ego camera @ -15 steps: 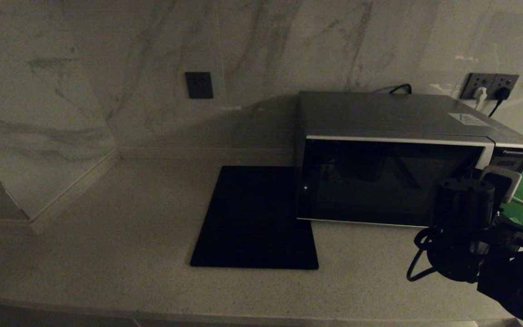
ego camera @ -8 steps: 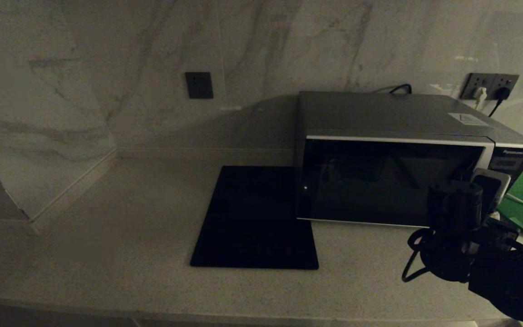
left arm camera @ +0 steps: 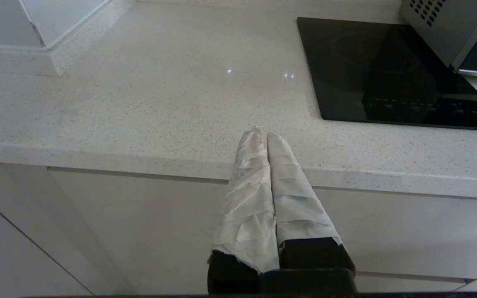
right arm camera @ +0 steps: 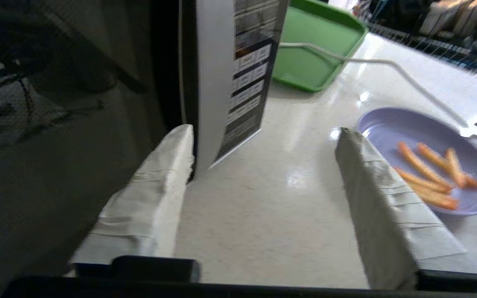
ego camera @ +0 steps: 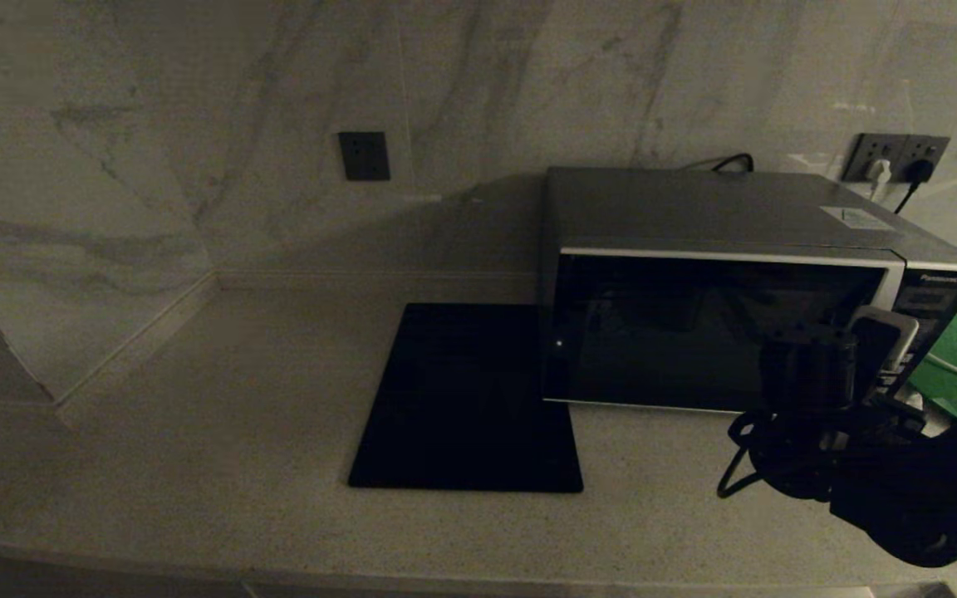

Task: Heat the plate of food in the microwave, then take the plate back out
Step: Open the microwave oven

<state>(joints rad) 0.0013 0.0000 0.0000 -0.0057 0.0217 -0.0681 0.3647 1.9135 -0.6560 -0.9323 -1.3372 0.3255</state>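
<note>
Beside the open right hand (right arm camera: 263, 145), the plate of food (right arm camera: 429, 157).

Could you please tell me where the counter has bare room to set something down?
Free: the counter between the corner wall and the black slab, plus the front strip. Crowded: right of the microwave, where the green tray, plate of food and open right gripper sit.

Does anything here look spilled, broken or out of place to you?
Nothing stands out. The microwave sits square with its door shut, the plate of food lies flat on the counter with its sticks all on it, and the green tray is level. A white cable trails across the tray and counter.
</note>
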